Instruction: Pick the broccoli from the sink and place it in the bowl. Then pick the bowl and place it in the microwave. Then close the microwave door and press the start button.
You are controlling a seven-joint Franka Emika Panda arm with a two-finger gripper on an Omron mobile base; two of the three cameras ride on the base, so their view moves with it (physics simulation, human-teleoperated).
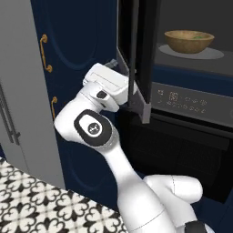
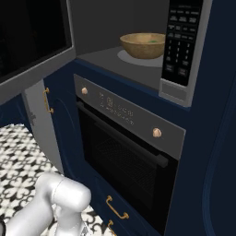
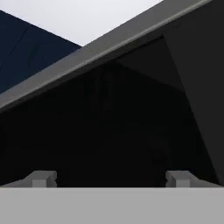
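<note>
A: On the far left of the left base view, what stands there?

B: A tall grey panel (image 1: 18, 91) with a dark bar handle, then navy cabinet doors (image 1: 75, 41) with brass pulls. The floor (image 1: 41, 200) below is black-and-white patterned tile.

A: And moving right?

B: The white arm's hand is pushed up against the outer face of the microwave door (image 1: 136, 59), which stands swung open, edge-on to that camera. Right of it the microwave (image 1: 191, 32) cavity is open, and the bowl (image 1: 189, 41) sits inside on a pale round plate (image 1: 214, 53). A speck of green shows in the bowl; that is the broccoli (image 1: 198, 37).

A: Under the microwave?

B: The black oven (image 2: 133, 152) with a lit control strip, copper knobs and a bar handle. Navy drawers with brass pulls lie below it.

A: The right base view?

B: The door's black glass fills the upper left, the bowl (image 2: 144, 44) rests mid-top, and the microwave keypad (image 2: 182, 41) runs down the right side.

A: And the gripper?

B: In the hand view the gripper (image 3: 111, 178) faces the door's dark glass (image 3: 109, 131) under its grey frame; the two tips stand wide apart with nothing between them
</note>
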